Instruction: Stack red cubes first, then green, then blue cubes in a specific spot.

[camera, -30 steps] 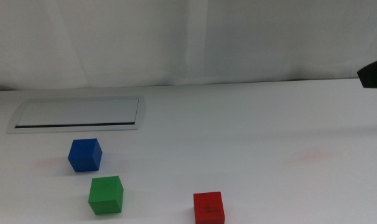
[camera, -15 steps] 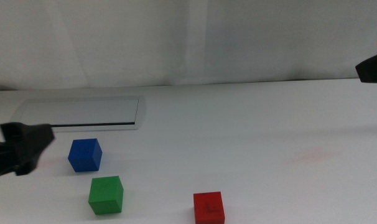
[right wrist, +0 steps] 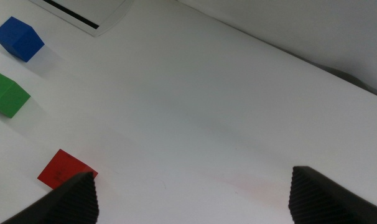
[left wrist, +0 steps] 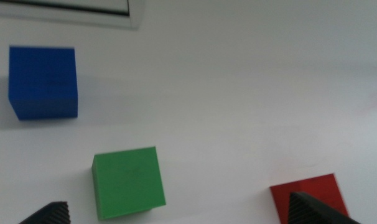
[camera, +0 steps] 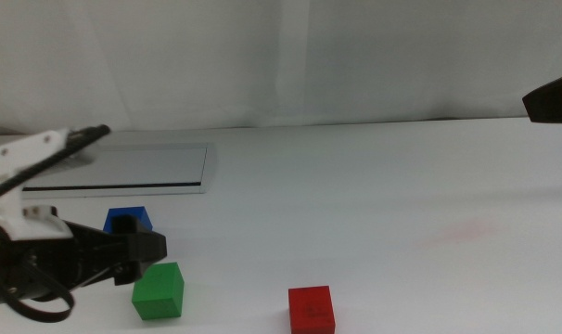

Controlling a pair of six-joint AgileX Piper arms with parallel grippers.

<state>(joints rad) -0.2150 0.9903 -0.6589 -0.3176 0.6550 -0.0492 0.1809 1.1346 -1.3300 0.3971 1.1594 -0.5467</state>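
Note:
The red cube (camera: 312, 309) sits near the table's front edge, right of the green cube (camera: 158, 289). The blue cube (camera: 128, 219) lies just behind the green one, its lower half hidden by my left arm. My left gripper (camera: 149, 249) hovers above and between the blue and green cubes, holding nothing. In the left wrist view the left gripper (left wrist: 176, 214) is open, with the green cube (left wrist: 127, 183), blue cube (left wrist: 42, 81) and red cube (left wrist: 307, 196) below it. My right gripper (right wrist: 195, 205) is open and empty, high at the right, far from the red cube (right wrist: 64, 169).
A grey-framed flat panel (camera: 114, 169) lies at the back left, behind the blue cube. A dark part of the right arm (camera: 552, 100) shows at the right edge. A white backdrop closes the far side.
My left arm has come in from the left and moved right, now covering part of the blue cube. The cubes have not moved. The right arm has barely shifted.

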